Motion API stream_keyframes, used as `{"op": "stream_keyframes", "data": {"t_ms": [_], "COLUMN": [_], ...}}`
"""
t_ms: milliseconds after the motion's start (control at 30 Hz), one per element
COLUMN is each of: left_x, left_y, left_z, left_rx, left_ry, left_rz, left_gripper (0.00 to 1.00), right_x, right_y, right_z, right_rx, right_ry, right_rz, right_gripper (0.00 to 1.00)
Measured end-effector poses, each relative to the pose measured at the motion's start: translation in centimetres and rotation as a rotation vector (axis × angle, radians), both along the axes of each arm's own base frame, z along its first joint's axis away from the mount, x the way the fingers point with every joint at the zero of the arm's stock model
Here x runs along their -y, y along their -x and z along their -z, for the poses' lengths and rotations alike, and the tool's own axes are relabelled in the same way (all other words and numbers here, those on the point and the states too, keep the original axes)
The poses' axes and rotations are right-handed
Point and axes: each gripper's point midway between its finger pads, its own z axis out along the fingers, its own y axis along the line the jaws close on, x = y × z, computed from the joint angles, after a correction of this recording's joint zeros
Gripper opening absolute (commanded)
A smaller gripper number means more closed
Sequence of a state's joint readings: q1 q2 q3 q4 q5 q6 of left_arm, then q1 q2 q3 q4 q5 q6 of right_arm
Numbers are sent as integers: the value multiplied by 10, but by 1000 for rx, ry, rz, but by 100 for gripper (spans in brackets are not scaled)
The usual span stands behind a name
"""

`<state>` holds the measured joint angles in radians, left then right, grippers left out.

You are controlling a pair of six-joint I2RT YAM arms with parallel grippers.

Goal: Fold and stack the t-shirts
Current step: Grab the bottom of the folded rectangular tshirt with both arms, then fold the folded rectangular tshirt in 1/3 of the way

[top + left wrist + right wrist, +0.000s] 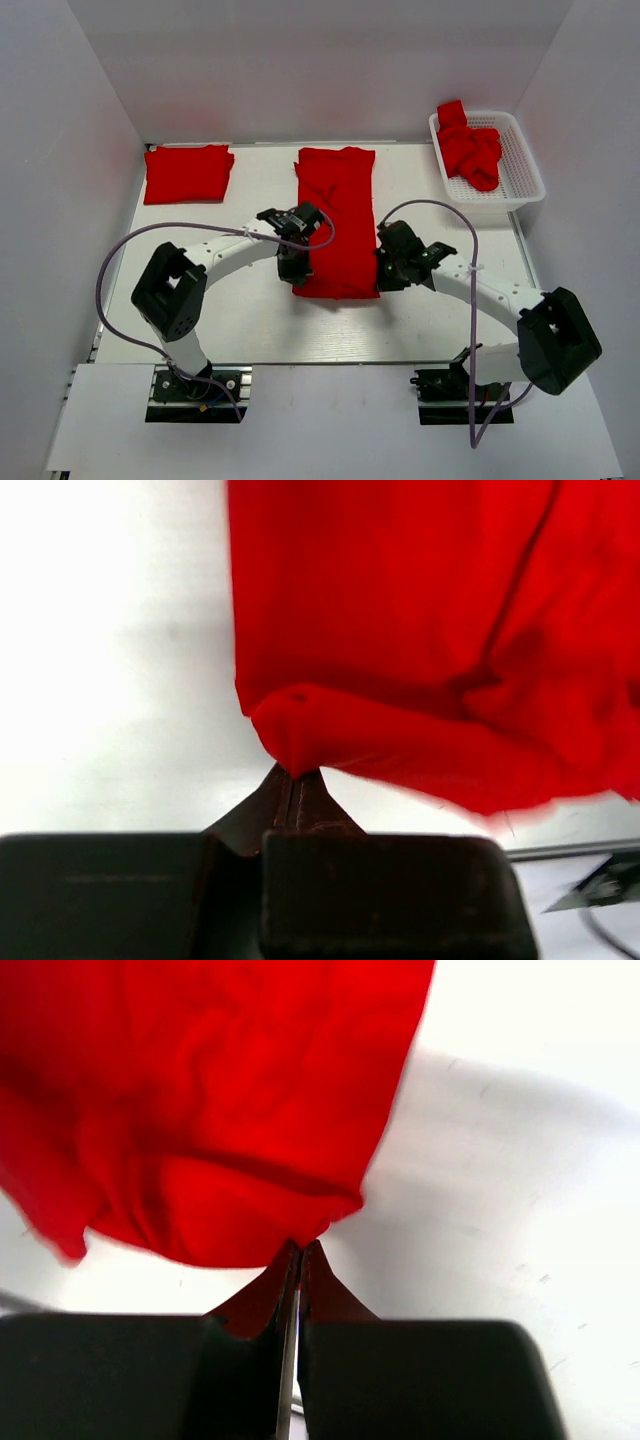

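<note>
White lattice basket (527, 165) holds crumpled red t-shirts (470, 152) — seen only from above; wrist views show left hand (297, 773) and right hand (301, 1248) pinching corners of the spread shirt (338, 215).

I'm looking into a lab test booth: bare white panels (330, 70) box in my white table (260, 325).

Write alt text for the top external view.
The left gripper and right gripper are shut on the near corners of a long red t-shirt mid-table. A folded shirt lies far left; a white basket far right holds crumpled shirts.
</note>
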<state>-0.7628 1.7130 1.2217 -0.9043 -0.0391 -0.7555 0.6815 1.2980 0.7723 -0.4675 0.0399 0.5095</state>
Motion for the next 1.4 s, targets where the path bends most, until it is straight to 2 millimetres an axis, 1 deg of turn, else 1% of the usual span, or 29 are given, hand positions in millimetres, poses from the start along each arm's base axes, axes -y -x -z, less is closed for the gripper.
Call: {"op": "stream_keyframes", "data": {"t_ms": [67, 200, 333, 433, 633, 733, 833, 1067, 1233, 1400], "left_x": [-2, 7, 13, 14, 5, 0, -1, 0, 2, -1], "left_y": [-15, -53, -84, -103, -133, -147, -165, -188, -202, -211], "left_z": [-7, -34, -53, -52, -40, -40, -41, -35, -31, -24], "left_rx": [21, 124, 183, 198, 197, 207, 224, 234, 241, 236], "left_ry": [9, 71, 105, 106, 85, 84, 92, 99, 107, 113], "left_rz": [-34, -59, -70, -76, -102, -109, -113, -97, -87, -88], "left_gripper": [0, 0, 0, 0, 0, 0, 0, 0, 0, 0], "right_x": [1, 1, -3, -3, -9, -11, -12, -10, -13, -13], "right_y": [-13, -39, -71, -90, -131, -148, -163, -186, -202, -213], "right_z": [-2, -12, -24, -28, -43, -50, -51, -45, -46, -40], "right_rx": [12, 46, 90, 114, 163, 182, 185, 172, 181, 174], "right_ry": [15, 24, 29, 30, 21, 12, -2, -9, -22, -25], "right_rz": [12, 28, 29, 26, 16, 9, 3, 3, -10, -14], "right_gripper": [0, 0, 0, 0, 0, 0, 0, 0, 0, 0]}}
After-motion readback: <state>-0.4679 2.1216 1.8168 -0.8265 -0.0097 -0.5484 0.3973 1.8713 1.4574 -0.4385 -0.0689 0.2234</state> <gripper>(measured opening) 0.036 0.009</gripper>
